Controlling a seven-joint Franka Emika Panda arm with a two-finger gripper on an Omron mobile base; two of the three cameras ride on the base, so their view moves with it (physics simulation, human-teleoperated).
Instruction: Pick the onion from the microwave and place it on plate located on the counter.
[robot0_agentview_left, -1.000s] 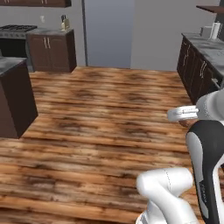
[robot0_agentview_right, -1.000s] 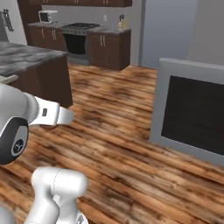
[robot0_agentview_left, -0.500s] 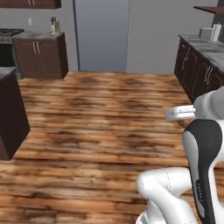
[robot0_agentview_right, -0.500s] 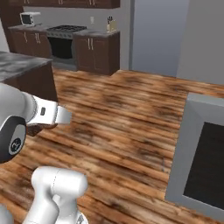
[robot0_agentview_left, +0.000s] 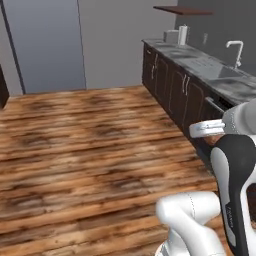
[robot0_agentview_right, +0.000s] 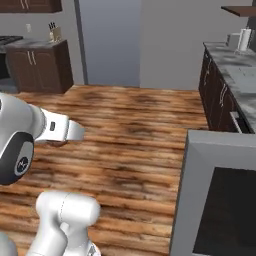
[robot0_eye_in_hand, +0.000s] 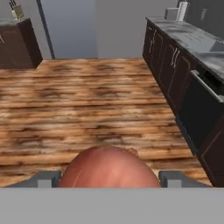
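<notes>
The tool (robot0_eye_in_hand: 109, 177) grips the onion (robot0_eye_in_hand: 108, 168) at 6 o'clock in the hand view, fingers on opposite flanks; it looks light, firm, round and smooth-skinned, so probably slippery.

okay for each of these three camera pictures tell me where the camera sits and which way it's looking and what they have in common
Left base view: behind the arm's left, facing the wood floor and counter; white arm at lower right.
Right base view: behind its right, facing the same floor; arm at lower left, microwave door at lower right.
Hand view: on the hand, looking along the gripper over the held onion.
All three share the floor and counter.
</notes>
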